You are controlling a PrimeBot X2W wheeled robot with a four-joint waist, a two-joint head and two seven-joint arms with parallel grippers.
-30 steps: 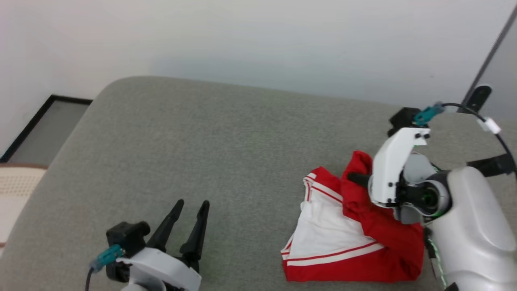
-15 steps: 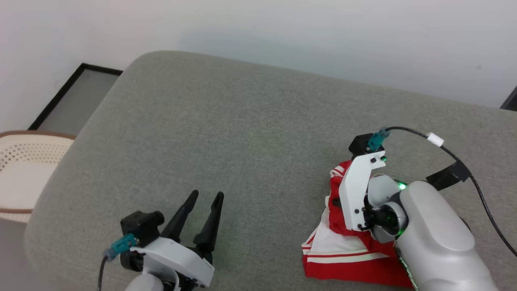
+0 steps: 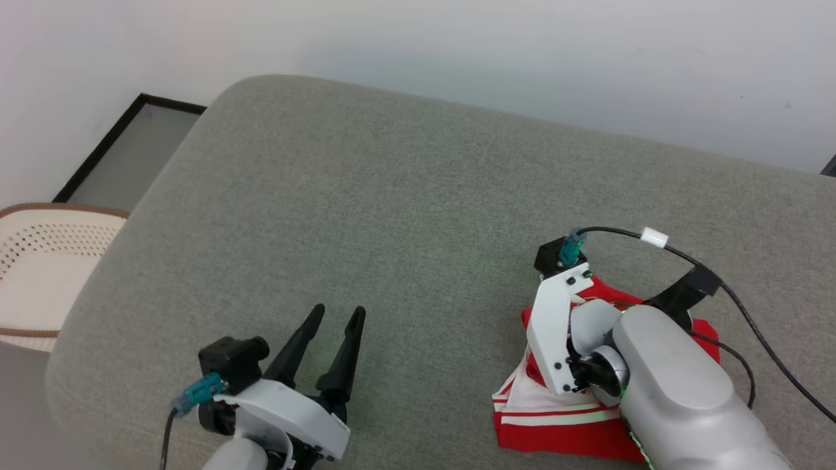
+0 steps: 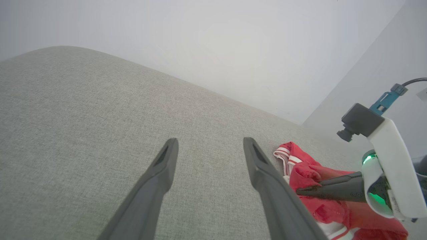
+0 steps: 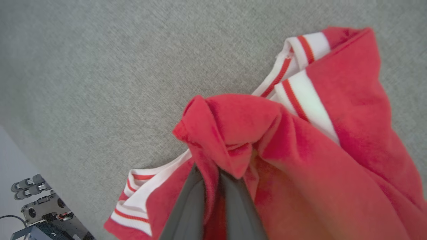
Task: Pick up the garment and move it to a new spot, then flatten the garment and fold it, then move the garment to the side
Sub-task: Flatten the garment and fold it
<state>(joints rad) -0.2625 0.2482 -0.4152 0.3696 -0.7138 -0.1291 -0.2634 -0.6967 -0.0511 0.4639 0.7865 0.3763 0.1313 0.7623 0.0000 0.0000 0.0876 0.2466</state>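
1. Two dark fingers of my right gripper (image 5: 211, 173) are pressed almost together on a bunched ridge of red cloth, which stands up between them and folds over their tips.
2. Around that pinch lies the garment (image 5: 300, 140), a crumpled red jersey. Its white sleeve parts, with red-and-white striped trim, show just past my fingertips and down to one side. Part of it is held up in my grip; the rest lies on the grey table (image 3: 392, 196).
3. I judge the cloth thin, soft and light. It should sag and trail from a single pinch rather than keep any shape, and it does not look slippery. This fold will do for lifting. For flattening I would rather take hold at a trimmed hem or a shoulder seam, where the layers are thicker.
4. Beyond the jersey, bare table runs away from my fingertips, which leaves room for a new spot.
5. Well apart from the jersey, my left gripper (image 3: 337, 309) hovers over the table with its fingers spread wide, holding nothing.
6. Farthest off are a cream perforated basket (image 3: 39, 261) past the table's edge and a pale wall (image 3: 457, 46) behind.
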